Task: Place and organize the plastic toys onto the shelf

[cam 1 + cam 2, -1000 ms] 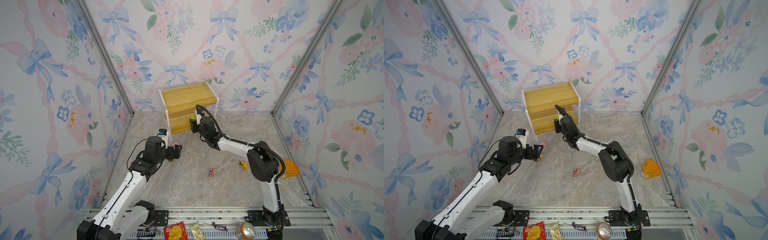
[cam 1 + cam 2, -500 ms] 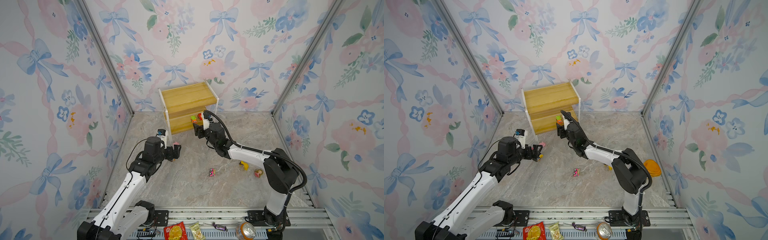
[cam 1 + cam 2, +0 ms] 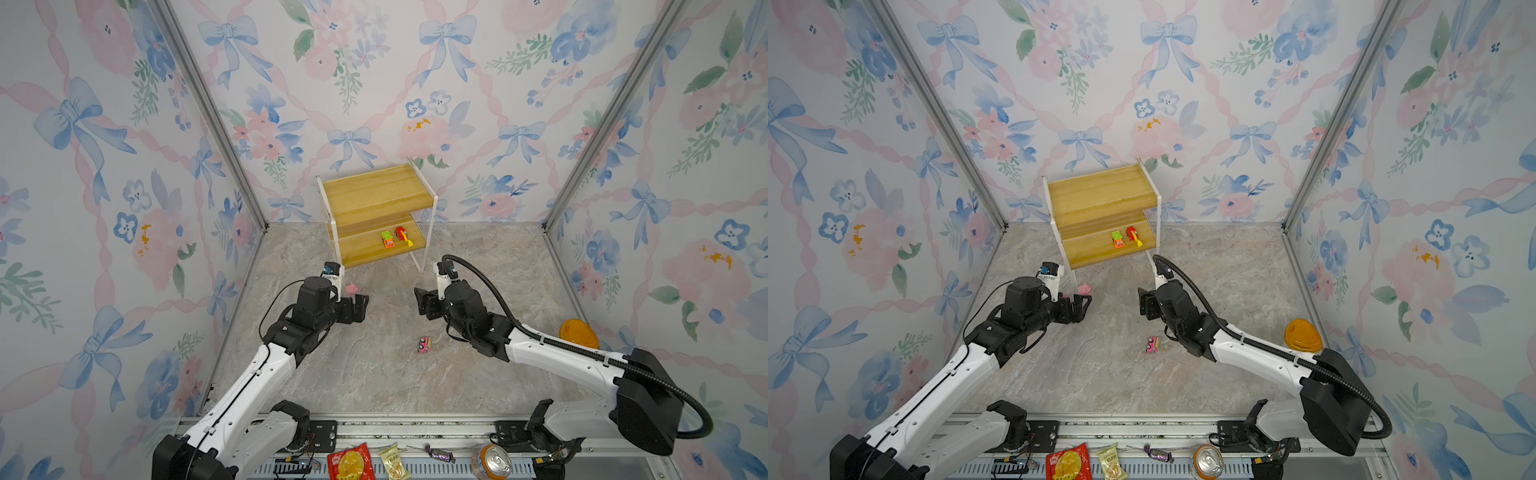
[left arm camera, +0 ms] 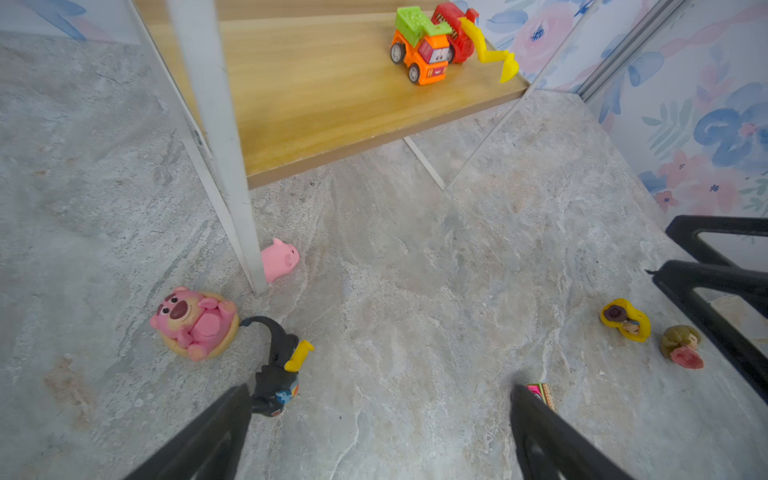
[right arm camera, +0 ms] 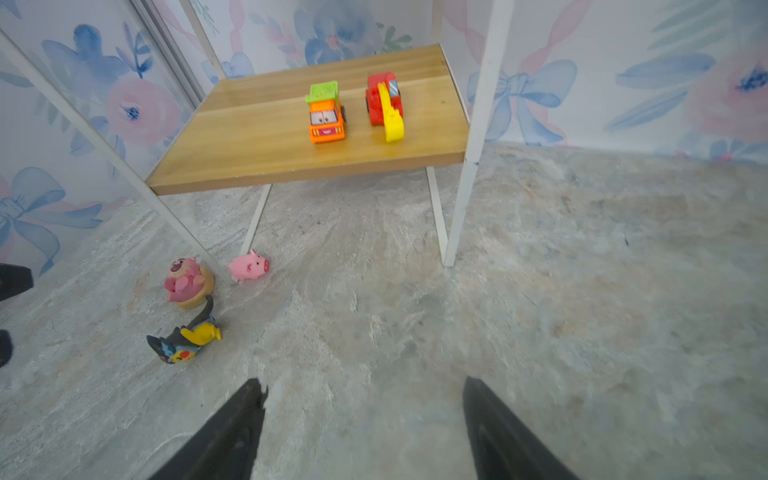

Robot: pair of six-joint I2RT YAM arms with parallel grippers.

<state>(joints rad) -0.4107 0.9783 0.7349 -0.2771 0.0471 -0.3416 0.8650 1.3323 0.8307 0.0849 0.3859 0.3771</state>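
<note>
The shelf (image 3: 374,189) stands at the back wall. On its lower board sit a green-orange car (image 3: 387,239) and a red car (image 3: 401,234), side by side. A pink pig (image 4: 280,257), a round pink figure (image 4: 193,322) and a black-yellow figure (image 4: 280,370) lie on the floor by the shelf's front left leg. My left gripper (image 3: 359,307) hovers open just in front of them. A pink car (image 3: 424,344) lies mid-floor. A yellow-haired figure (image 4: 625,320) and a doll (image 4: 681,345) lie further right. My right gripper (image 3: 422,303) is open and empty, facing the shelf.
An orange lid (image 3: 578,334) sits by the right wall. On the front rail lie a red snack packet (image 3: 349,461), a yellow packet (image 3: 392,459), a wrapped candy (image 3: 438,453) and a drink can (image 3: 492,461). The shelf's white legs (image 5: 469,166) stand close to the floor toys.
My right gripper has opened, left the red car beside the green-orange car on the lower board, and drawn back from the shelf toward the front. The left arm has barely moved.
</note>
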